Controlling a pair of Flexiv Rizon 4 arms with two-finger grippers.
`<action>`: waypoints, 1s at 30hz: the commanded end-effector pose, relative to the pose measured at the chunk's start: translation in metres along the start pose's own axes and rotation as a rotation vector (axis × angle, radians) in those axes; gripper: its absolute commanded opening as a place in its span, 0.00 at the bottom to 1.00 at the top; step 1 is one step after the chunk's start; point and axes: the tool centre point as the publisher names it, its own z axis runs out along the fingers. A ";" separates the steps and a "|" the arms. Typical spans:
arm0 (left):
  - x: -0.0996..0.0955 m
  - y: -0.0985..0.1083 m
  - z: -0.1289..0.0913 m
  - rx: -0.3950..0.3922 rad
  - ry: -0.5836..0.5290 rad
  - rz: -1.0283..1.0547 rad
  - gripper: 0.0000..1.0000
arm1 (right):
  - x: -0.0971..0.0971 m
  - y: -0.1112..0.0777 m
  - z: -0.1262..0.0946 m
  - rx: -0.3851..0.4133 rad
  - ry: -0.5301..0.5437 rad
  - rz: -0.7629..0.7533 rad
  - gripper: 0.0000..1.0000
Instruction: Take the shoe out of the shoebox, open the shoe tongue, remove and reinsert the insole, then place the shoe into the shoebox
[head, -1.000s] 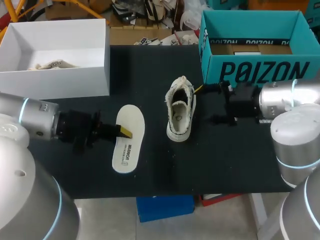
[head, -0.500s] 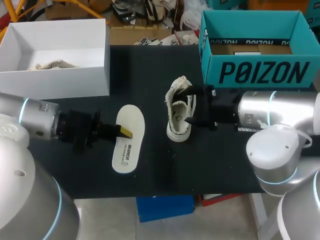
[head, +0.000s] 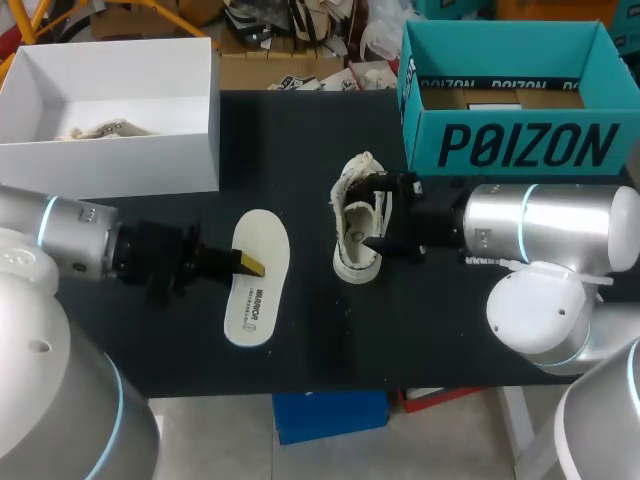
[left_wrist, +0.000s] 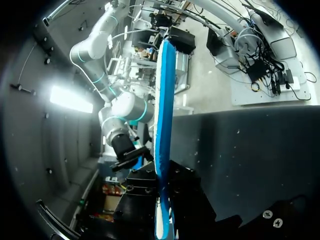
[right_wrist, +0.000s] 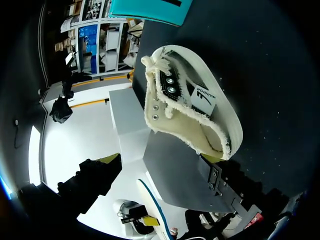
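On the black counter, left jaws clamp the insole, eight o'clock from the shoe; right jaws gape wide beside it.

The head camera sits above and behind the robot and looks down on the black table from some way off, taking in its top from the near edge to the far edge. The left wrist camera looks out along the left gripper, very near the insole held there. It sees the insole edge-on, with the table's surface beside it.

The right wrist camera looks along the right gripper, close upon the shoe, and faces across the table toward the white box at the far left corner. The head and right wrist views share the shoe, the insole and the white box — the head and left wrist views share the insole and part of the table.
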 end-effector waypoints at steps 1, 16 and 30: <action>-0.001 -0.001 -0.001 -0.001 0.005 0.001 0.00 | 0.010 -0.002 0.011 -0.051 -0.050 0.006 1.00; -0.001 -0.001 -0.001 -0.001 0.005 0.001 0.00 | 0.008 0.003 0.030 -0.154 -0.124 0.089 1.00; -0.001 -0.001 -0.001 -0.001 0.005 0.001 0.00 | 0.008 0.009 0.040 -0.255 -0.143 0.110 1.00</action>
